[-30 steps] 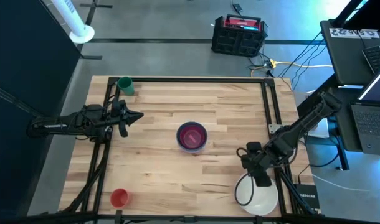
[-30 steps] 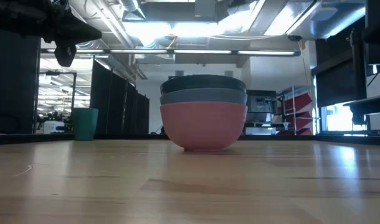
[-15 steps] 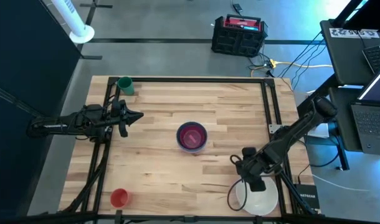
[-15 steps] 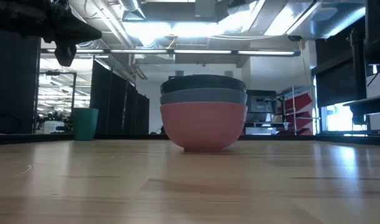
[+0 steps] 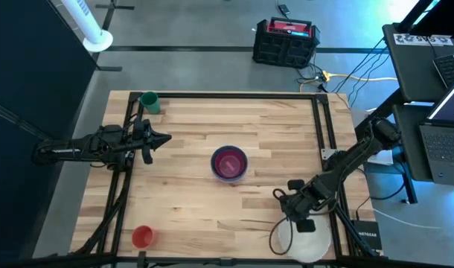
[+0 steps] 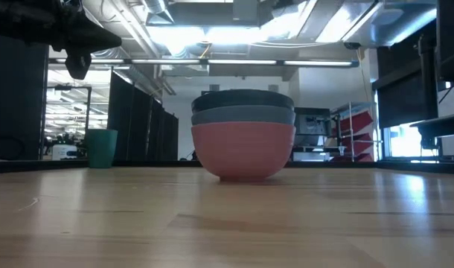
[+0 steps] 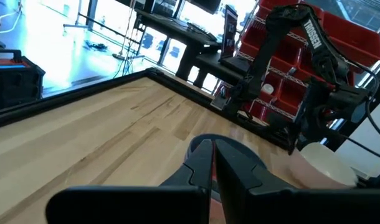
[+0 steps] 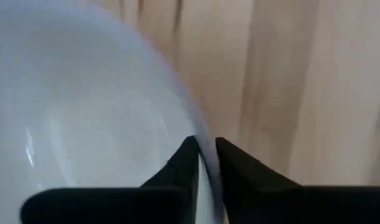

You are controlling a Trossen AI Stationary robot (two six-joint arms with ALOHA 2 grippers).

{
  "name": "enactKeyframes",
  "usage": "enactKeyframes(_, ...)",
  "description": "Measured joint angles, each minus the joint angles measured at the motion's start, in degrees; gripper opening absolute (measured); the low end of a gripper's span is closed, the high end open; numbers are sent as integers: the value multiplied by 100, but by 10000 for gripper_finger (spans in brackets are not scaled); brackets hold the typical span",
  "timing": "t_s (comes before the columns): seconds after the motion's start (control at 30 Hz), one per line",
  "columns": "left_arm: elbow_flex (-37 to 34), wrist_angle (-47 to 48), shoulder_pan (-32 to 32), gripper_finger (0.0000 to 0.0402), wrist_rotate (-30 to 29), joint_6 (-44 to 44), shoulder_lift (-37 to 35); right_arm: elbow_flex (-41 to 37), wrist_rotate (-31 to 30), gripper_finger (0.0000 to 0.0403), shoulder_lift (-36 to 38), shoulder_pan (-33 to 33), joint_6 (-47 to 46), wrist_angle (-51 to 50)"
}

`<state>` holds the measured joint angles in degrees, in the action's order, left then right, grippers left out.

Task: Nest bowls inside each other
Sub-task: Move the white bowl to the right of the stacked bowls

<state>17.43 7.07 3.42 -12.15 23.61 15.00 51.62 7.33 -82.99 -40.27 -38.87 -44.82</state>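
Observation:
The white bowl [image 5: 310, 243] stands at the table's near right corner, and my right gripper [image 5: 301, 223] is shut on its rim. At mid-table sits a stack of bowls [image 5: 229, 163], magenta inside with a blue rim. In the low view the stack [image 6: 243, 134] shows a pink bowl lowest, resting on its base, with a light blue and a dark teal rim above it. My left gripper [image 5: 166, 138] waits shut and level at the table's left side, holding nothing. My right gripper pinches the white bowl's rim [image 8: 201, 142] on the side toward the table's far edge. One finger [image 8: 189, 163] stands inside the bowl and the other [image 8: 228, 163] outside. The fingers come from above, pointing steeply down. The bowl still rests on the table.
A small green cup [image 5: 149, 102] stands at the far left corner and a small red cup [image 5: 142, 237] at the near left. Black rails [image 5: 321, 126] run along the table's left, far and right sides. Bare wood lies between the stack and the white bowl.
My right gripper has sunk and gone toward the table's near left, down onto the white bowl's rim. The stack and both cups have stayed where they were.

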Motion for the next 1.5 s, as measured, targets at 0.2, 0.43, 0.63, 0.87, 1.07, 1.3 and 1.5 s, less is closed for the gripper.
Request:
enactKeyframes(0.2,0,-32,0,0,-1,-49,-1,2,-83,23,0,160,-45,-88)
enactKeyframes(0.43,0,-72,0,0,-1,-109,0,4,-183,21,1,352,-95,-197)
enactKeyframes(0.63,0,-151,0,0,-1,-106,0,7,-329,21,10,1019,342,-250)
enactKeyframes(0.87,0,-334,0,0,-1,-107,-2,9,-332,21,10,1863,1055,-375)
enactKeyframes(1.07,0,-330,0,0,13,-110,-2,9,-391,22,10,2556,1512,-425)
enactKeyframes(1.3,0,-328,0,0,70,-122,-1,10,-421,23,10,3310,2044,-472)
enactKeyframes(1.5,0,-325,0,0,103,-129,0,11,-464,24,10,3963,2518,-507)
